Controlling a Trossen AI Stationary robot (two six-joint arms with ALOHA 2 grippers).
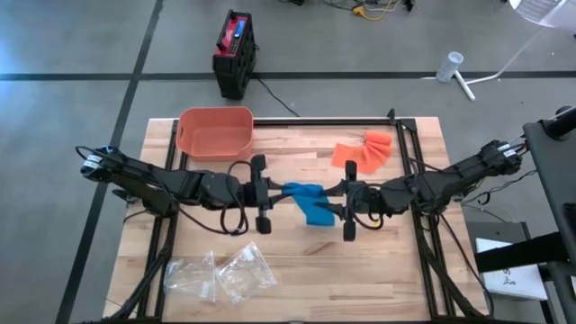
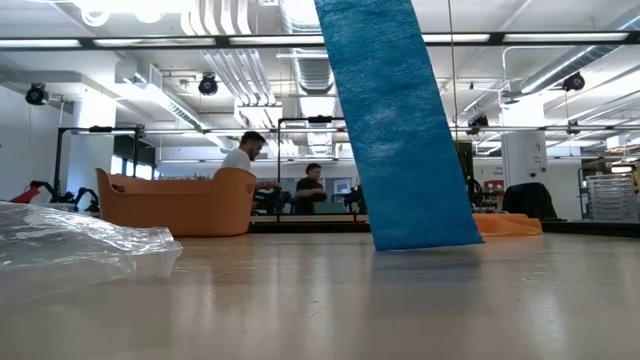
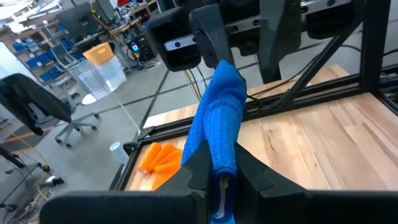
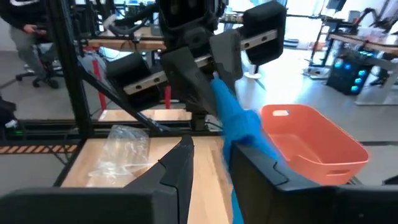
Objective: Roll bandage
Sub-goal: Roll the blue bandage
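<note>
Blue bandage (image 1: pixel 308 202) sits at table centre, strung between both grippers so it can be wound. Left gripper (image 1: pixel 266 193), at 9 o'clock of it, is clenched on one end. Right gripper (image 1: pixel 346 200), at 3 o'clock, has jaws parted with bandage between them; grip unclear. Tail hangs to the table (image 1: pixel 378 270), likely slack for rolling.

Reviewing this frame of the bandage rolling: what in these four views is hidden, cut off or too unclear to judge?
- Blue bandage: low view's upper edge cuts off its top and both grippers.
- Right gripper: high view too small, and the bandage hides the contact, so its grip is unclear.
- Left gripper: shut on the bandage; the cloth hides the fingertips.
- Plastic bags: contents not discernible.
- Orange cloth: mostly hidden behind the bandage in low view.
</note>
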